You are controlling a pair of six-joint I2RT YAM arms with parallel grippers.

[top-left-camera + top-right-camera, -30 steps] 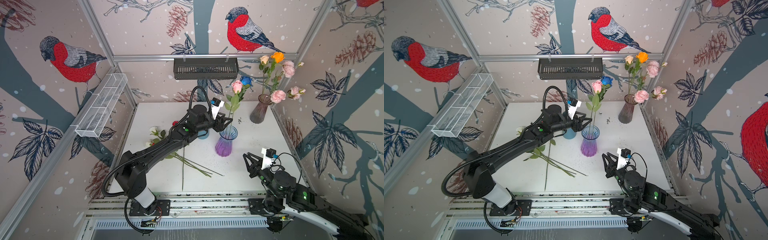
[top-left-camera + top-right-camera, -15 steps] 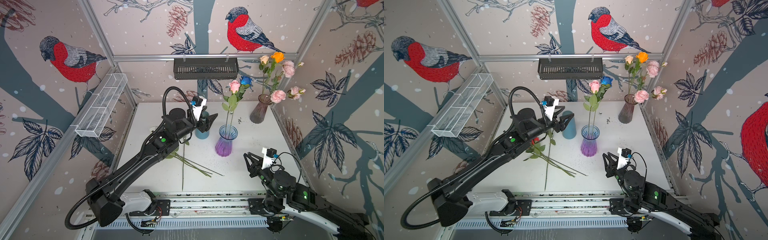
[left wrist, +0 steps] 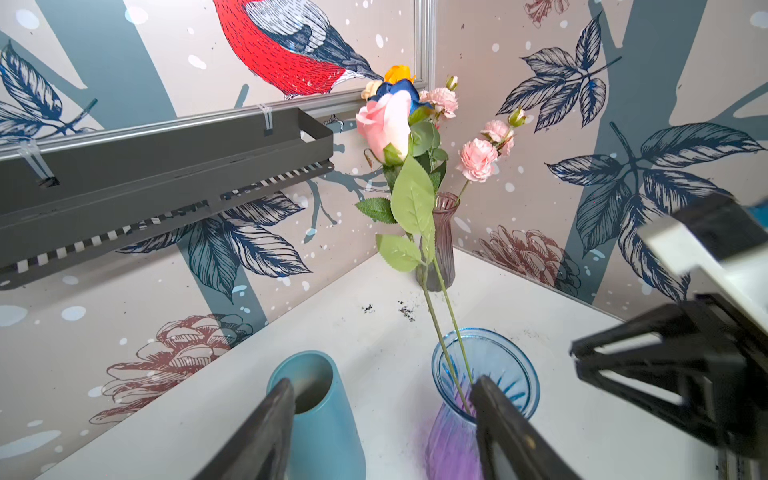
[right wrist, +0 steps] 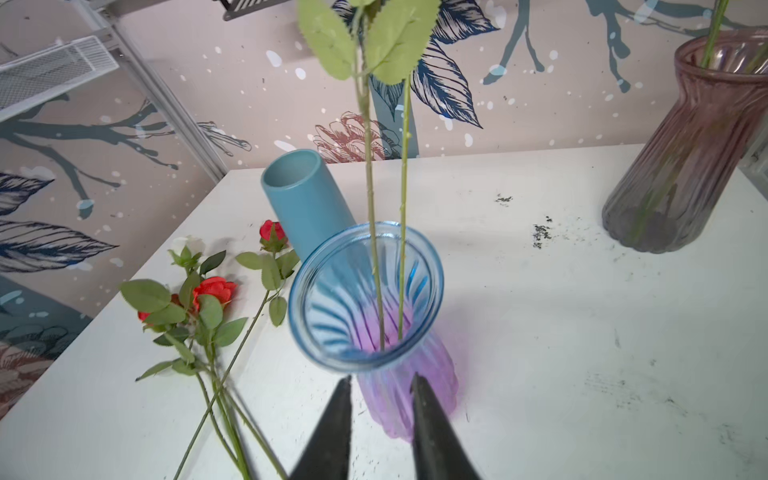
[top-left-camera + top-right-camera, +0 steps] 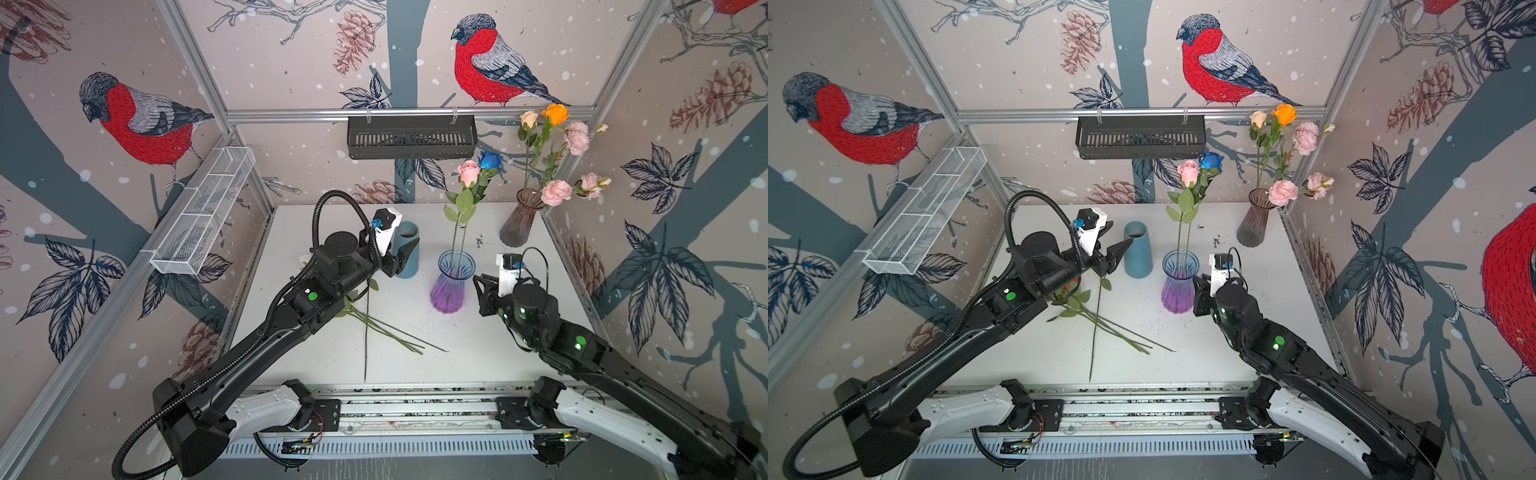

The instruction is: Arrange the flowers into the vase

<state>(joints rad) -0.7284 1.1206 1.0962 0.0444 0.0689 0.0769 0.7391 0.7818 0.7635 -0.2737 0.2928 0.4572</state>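
Observation:
The vase [image 5: 451, 282] [image 5: 1179, 286] [image 4: 365, 291] is blue-rimmed purple ribbed glass at the table's middle. A pink rose [image 5: 468, 172] [image 3: 384, 122] and a blue rose [image 5: 490, 160] stand in it on long stems. More flowers [image 5: 374, 320] [image 4: 208, 291], red and white, lie loose on the table left of it. My left gripper [image 5: 405, 247] [image 5: 1119, 237] [image 3: 384, 382] hangs open and empty, raised left of the vase. My right gripper [image 5: 480, 280] [image 5: 1198, 280] [image 4: 380, 378] sits just right of the vase's body, jaws narrowly apart with nothing between them.
A teal vase [image 5: 409, 249] [image 4: 307, 199] stands empty just behind the left gripper. A brown glass vase [image 5: 517, 220] with several flowers fills the back right corner. A black basket [image 5: 411, 137] hangs on the back wall, a white wire shelf [image 5: 203, 212] on the left wall.
My left gripper has let go of the pink rose's stem and drawn back left, open. The right gripper has come up close beside the vase, its jaws narrower.

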